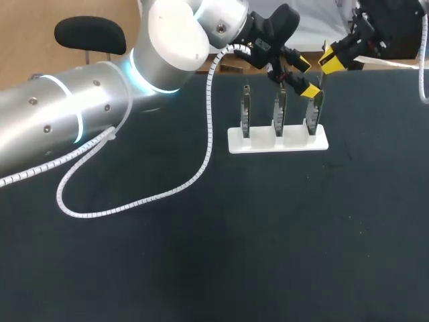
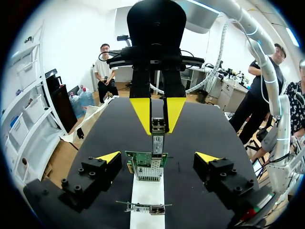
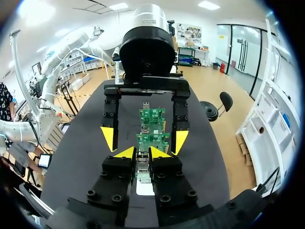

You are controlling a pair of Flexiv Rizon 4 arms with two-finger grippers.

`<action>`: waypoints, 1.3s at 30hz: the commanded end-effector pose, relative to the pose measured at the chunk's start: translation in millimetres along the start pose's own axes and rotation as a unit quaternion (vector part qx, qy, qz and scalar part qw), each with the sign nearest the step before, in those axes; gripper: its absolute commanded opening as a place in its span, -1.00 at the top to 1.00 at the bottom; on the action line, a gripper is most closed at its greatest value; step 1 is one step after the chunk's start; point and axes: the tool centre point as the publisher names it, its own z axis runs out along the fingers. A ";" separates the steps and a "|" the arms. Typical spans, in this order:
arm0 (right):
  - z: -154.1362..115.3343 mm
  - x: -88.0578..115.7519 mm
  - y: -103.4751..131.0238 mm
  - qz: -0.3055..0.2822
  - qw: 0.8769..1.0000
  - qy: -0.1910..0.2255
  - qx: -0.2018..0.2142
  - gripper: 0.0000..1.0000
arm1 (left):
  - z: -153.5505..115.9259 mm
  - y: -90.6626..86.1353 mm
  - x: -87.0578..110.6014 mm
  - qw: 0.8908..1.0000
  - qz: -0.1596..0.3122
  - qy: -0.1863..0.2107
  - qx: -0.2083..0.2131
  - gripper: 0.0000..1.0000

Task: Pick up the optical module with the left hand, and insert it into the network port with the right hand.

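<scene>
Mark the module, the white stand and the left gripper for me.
module (image 2: 157, 141): left wrist view, on its metal body.
white stand (image 1: 268, 145): head view, on the bare front strip of its base.
left gripper (image 1: 307, 76): head view, midway between its yellow tips.

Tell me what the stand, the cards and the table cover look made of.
Stand: probably smooth white plastic; matte, uniform.
Cards: green circuit board with greyish metal brackets.
Table cover: seemingly dark cloth or mat; dull, no glare.
</scene>
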 end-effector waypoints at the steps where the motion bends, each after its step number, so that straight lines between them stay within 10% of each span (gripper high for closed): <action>1: 2.5 0.5 -1.4 -0.001 1.000 0.002 0.000 1.00 | 0.7 2.2 -0.8 1.000 0.000 0.002 0.002 -1.00; 37: 11.8 14.2 -4.9 0.021 1.000 0.006 0.001 1.00 | 0.7 2.2 -0.8 1.000 0.000 0.002 0.002 -1.00; 38: 11.9 14.3 -4.7 0.022 1.000 0.005 0.001 0.83 | 0.7 2.2 -0.8 1.000 0.000 0.002 0.002 -1.00; 39: 11.8 14.2 -4.3 0.021 1.000 0.003 0.003 0.14 | 0.7 2.2 -0.8 1.000 0.000 0.002 0.002 -1.00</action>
